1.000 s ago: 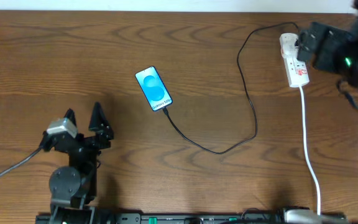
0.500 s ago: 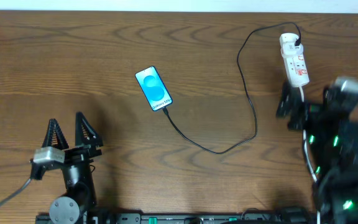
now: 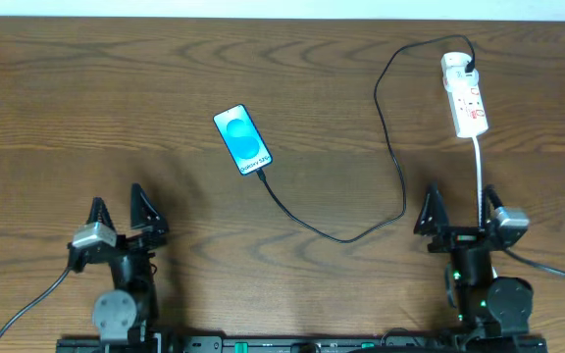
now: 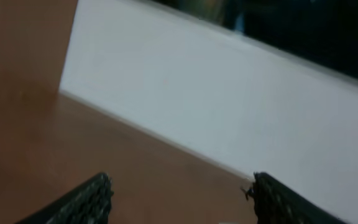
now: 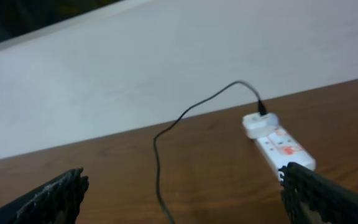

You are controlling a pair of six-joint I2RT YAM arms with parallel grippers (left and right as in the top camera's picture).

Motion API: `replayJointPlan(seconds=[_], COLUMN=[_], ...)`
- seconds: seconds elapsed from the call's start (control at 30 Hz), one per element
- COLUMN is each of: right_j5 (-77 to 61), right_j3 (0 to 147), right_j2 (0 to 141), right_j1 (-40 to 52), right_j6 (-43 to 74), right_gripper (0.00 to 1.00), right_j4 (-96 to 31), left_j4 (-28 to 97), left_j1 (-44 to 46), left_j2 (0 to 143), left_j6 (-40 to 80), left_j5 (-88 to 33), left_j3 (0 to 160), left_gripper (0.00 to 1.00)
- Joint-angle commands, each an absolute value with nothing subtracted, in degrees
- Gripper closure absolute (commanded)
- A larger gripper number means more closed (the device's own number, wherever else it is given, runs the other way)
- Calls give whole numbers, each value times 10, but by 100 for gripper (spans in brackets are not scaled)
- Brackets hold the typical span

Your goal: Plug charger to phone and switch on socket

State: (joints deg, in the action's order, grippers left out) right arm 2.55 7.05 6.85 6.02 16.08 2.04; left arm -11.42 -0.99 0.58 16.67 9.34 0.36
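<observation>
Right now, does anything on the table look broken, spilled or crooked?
Nothing stands out. The phone lies slanted, screen lit, and the black charger cable loops from it to the white power strip. Nothing is spilled or damaged.

Even, bright overhead light; both wrist views soft, perhaps motion-blurred, slightly dim
</observation>
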Motion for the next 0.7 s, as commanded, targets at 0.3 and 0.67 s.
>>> replayJointPlan(seconds=[0.3, 0.67], right_j5=[20, 38], right_j3=[3, 3], right_j2=[42, 40], right_j1=[77, 77], right_j6=[162, 140], right_gripper=[1, 1], right_j4=[27, -39], left_j4=[36, 36], left_j1=[-13, -13], left_j2=[1, 1], left_j6=[148, 146], left_j5=[84, 84], left_j3=[2, 2], left_gripper=[27, 27])
